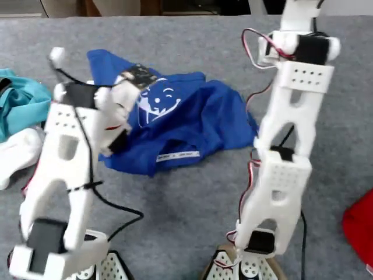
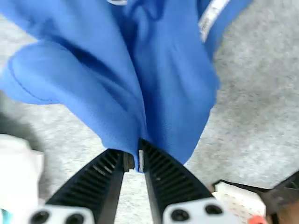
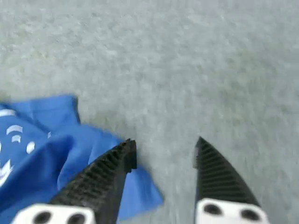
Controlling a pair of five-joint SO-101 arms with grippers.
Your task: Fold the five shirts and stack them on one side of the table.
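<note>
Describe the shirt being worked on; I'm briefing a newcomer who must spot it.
On the grey table, look just ahead of the left arm. The crumpled blue shirt lies there, one edge pinched in the left tool. Only it bears a white cartoon face.

Grey felt is covering the desk (image 1: 192, 192); beyond its far edge, brown wooden furniture (image 1: 150, 7) is standing in shadow.

— Any writing to read?
— Nothing legible. The blue shirt (image 1: 201, 119) bears a white drawing (image 1: 157, 104); the white label strip (image 1: 179, 156) near that drawing has print too small to read.
</note>
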